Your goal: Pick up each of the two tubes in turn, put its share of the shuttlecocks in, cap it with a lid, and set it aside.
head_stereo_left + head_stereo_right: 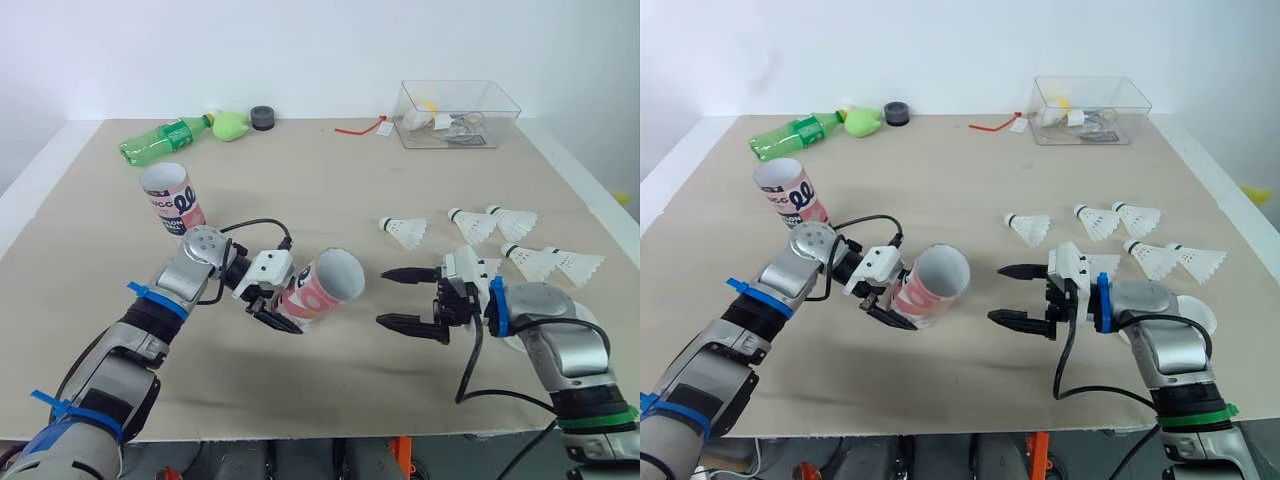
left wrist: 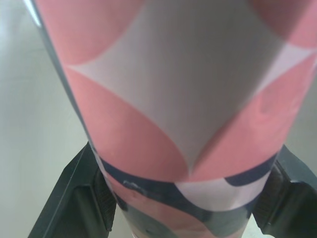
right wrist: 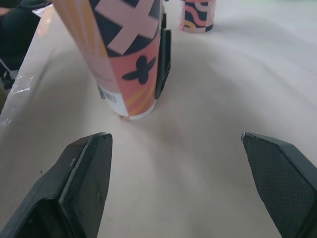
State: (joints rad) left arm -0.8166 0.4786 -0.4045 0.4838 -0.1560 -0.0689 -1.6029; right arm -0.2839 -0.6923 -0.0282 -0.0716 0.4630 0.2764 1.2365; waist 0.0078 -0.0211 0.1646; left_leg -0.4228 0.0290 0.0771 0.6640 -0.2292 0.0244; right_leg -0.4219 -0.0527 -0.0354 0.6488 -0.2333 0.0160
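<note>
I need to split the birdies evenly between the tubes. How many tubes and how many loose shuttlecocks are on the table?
Tubes: 2 (one gripped and tilted, one standing)
Shuttlecocks: 6
Total: 8
A half-hidden shuttlecock is counted.

Near tube [image 1: 325, 285]: table [image 1: 330, 190] centre, left of right gripper [image 1: 383, 297]. Far tube [image 1: 172, 200]: behind, leftward. Shuttlecocks [image 1: 472, 226]: right side, box [image 1: 458, 113] behind them.

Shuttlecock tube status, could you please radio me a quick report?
Left gripper shut on pink tube, mouth facing right gripper. Right gripper open, empty. Six shuttlecocks lying on table. Nothing between the grippers.
</note>
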